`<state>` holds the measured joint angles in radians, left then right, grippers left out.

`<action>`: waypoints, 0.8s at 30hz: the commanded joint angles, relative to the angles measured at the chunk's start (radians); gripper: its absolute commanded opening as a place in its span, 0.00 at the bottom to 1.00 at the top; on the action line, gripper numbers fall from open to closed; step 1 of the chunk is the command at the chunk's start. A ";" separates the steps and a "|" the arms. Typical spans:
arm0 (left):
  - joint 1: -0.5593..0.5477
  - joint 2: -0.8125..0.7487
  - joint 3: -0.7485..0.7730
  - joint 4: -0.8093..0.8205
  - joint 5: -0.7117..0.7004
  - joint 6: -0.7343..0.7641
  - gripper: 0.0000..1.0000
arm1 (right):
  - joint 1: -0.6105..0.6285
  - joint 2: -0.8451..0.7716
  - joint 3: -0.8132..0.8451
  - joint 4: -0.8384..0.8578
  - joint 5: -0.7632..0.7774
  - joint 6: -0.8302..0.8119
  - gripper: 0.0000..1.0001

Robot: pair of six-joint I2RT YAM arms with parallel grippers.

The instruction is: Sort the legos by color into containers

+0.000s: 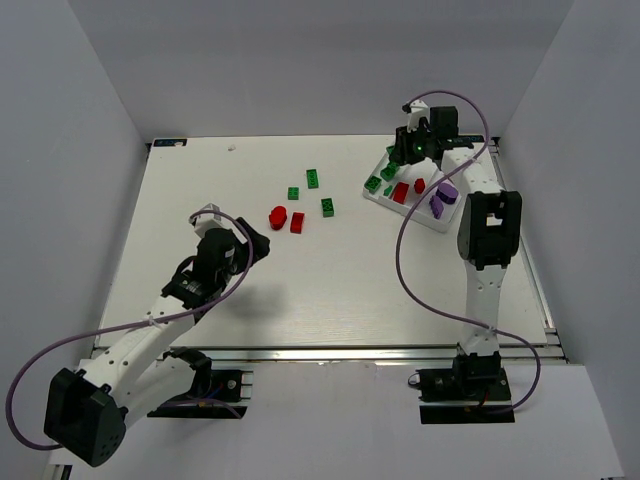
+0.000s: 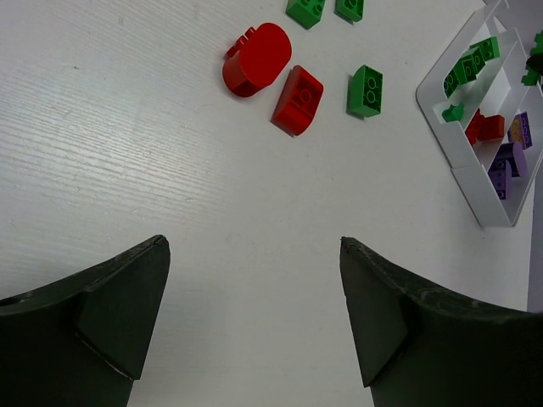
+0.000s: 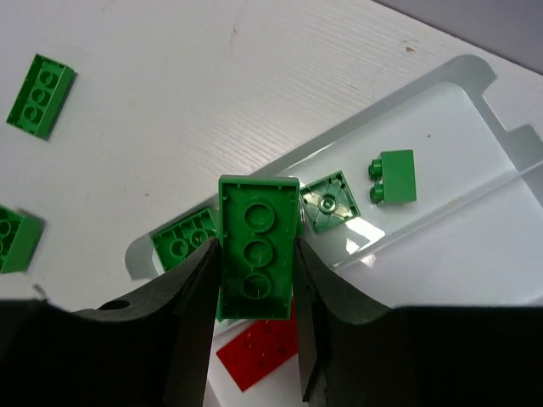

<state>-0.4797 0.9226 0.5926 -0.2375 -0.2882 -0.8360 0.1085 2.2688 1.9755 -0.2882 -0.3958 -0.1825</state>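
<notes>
The white table (image 1: pixel 300 300) lies under both arms. The left arm reaches inward from its near corner, and its claw (image 2: pixel 252 254) hangs released above bare tabletop, fingers spread wide with nothing between them. The right arm stretches far forward, and its claw (image 3: pixel 254 284) is clamped on a long green brick (image 3: pixel 257 246), gripping it by its long sides with the hollow underside facing the wrist camera.

The white tray (image 3: pixel 458 72) sits directly beneath the right claw, and far ahead and to the right of the left claw. Its thin walls split it into three long compartments. The held brick hangs over the far end of the tray, above the wall between the green and the red compartments.

In the compartment under the right claw lie three green bricks: one (image 3: pixel 182 242) just left of the fingers, one (image 3: pixel 327 202) just right of them, and one (image 3: pixel 394 176) farther right. A red brick (image 3: pixel 259 356) shows below the fingers in the next compartment. The purple bricks (image 2: pixel 506 159) fill the third.

Ahead of the left claw, loose on the table, lie a round red brick (image 2: pixel 257 58), a red brick (image 2: pixel 298 99) close beside it, and a green brick (image 2: pixel 365 90) to their right. Two more green bricks (image 2: pixel 305 8) lie beyond them.
</notes>
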 commanded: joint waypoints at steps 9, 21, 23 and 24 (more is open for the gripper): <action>0.004 0.010 -0.022 0.033 0.024 -0.018 0.91 | 0.003 0.097 0.076 0.118 0.077 0.072 0.33; 0.004 0.136 0.029 0.145 0.156 0.018 0.91 | 0.002 0.118 0.091 0.109 0.045 0.018 0.71; 0.004 0.165 0.039 0.174 0.191 0.028 0.90 | 0.000 0.100 0.092 0.097 0.028 0.005 0.73; 0.004 0.174 0.044 0.182 0.202 0.031 0.89 | 0.000 0.086 0.089 0.090 0.000 -0.027 0.75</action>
<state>-0.4797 1.0859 0.5896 -0.1219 -0.1570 -0.8295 0.1131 2.3798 2.0216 -0.2096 -0.3435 -0.1574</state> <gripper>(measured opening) 0.896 0.744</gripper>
